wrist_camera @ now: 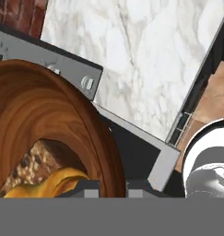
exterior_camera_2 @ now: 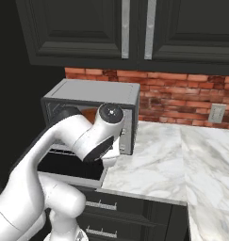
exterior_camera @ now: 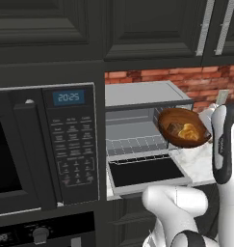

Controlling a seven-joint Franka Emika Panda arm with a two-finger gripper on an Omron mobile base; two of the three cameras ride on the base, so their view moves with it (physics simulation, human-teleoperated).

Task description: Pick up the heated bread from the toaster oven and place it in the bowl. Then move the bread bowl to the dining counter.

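Marble counter (exterior_camera_2: 158,164) behind; gripper (wrist_camera: 112,186) clamps tilted bowl (exterior_camera: 178,123) rim

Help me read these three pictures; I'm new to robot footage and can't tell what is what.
It is a white robot arm in a simulated kitchen. Two pictures come from cameras on its base, left and right; the third looks along its hand. The two-finger gripper holds the round reddish-brown bowl by its rim, lifted and tilted, with the lumpy golden bread inside. Behind stands the silver-grey toaster oven, its dark glass door dropped open, on a white marble counter. Left of it is a black microwave.
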